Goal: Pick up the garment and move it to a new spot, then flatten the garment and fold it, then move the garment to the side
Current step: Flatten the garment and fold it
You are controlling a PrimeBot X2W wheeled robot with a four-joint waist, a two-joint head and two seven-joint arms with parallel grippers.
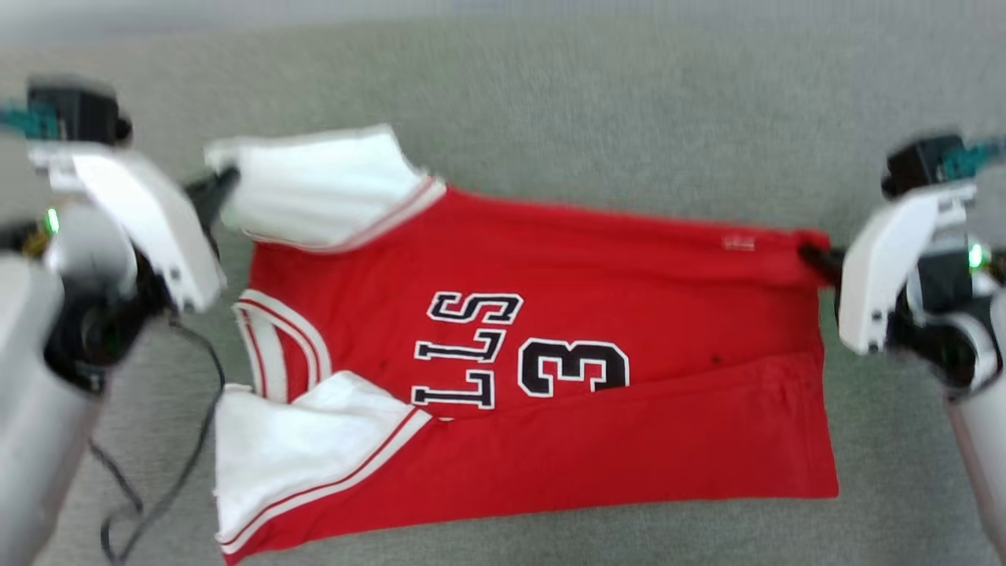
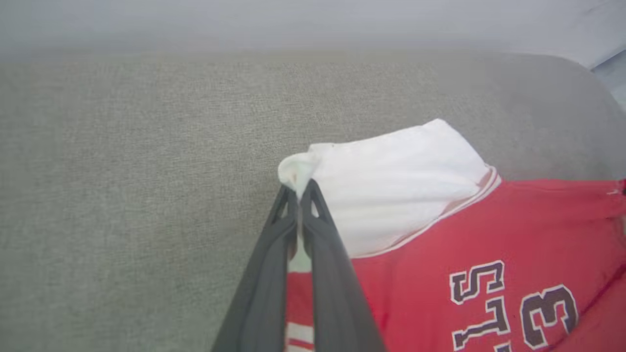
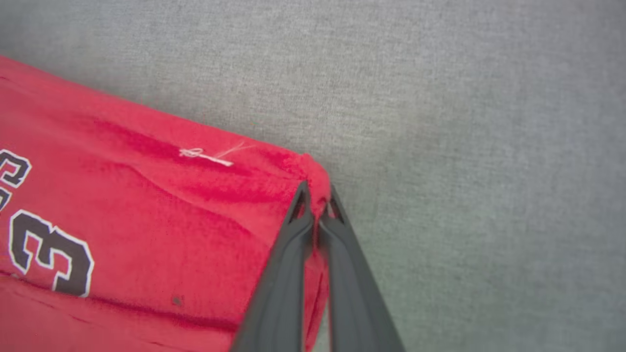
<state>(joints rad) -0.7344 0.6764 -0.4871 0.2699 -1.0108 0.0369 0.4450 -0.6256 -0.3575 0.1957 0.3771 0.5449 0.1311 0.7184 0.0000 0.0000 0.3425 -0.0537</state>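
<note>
The left pincer (image 2: 298,188), two long dark fingers pressed together, is clenched on the bunched tip of a white sleeve (image 2: 391,190). That sleeve belongs to the garment (image 2: 440,244), a red basketball-style shirt with black, white-outlined print and red-and-white striped trim. In the head view the left pincer (image 1: 224,185) meets the sleeve (image 1: 314,185) at the garment's far left corner.

The right pincer (image 3: 318,195) is likewise clamped shut, gripping a puckered red corner of the garment (image 3: 146,220) at its hem. A small white stitch (image 3: 210,154) sits on the cloth just beside that corner. In the head view the right pincer (image 1: 813,258) holds the far right corner, and the far edge runs between the two grips.

The garment (image 1: 629,314) lies spread on a grey-green woven upholstered surface (image 1: 589,118), collar toward the robot's left and hem toward its right. Its near long edge is folded up over the print, so only "LLS" and "3" can be read. A second white sleeve (image 1: 299,448) lies at the near left. A thin black cable (image 1: 196,440) hangs by the left arm.
</note>
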